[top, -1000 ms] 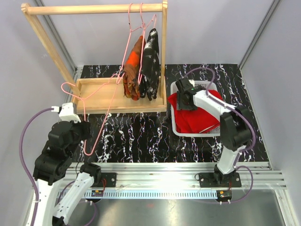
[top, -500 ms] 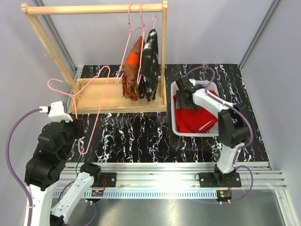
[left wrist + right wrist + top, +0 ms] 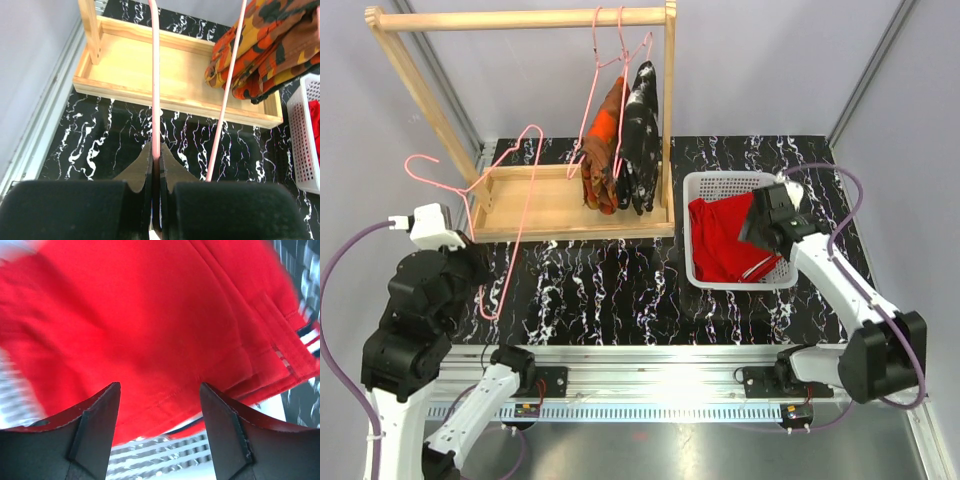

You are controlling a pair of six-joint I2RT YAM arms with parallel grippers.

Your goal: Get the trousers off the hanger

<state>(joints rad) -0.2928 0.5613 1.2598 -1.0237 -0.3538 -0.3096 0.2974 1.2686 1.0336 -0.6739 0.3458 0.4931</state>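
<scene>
Red trousers [image 3: 720,245] lie crumpled in the white basket [image 3: 730,178] on the right side of the black marbled table [image 3: 610,290]. The right hand [image 3: 160,385] hangs just over them with its fingers spread well apart and nothing between them. Across on the left, the left hand [image 3: 156,150] is closed tight on the wire of a bare pink hanger [image 3: 155,75], holding it up off the table with the hook pointing up and to the left. Farther back stands a wooden rack [image 3: 520,18]. From its top rail, near the right post, the orange-brown patterned trousers [image 3: 602,150] and the black trousers [image 3: 642,130] with white splashes hang side by side, their lower ends over the rack's tray.
</scene>
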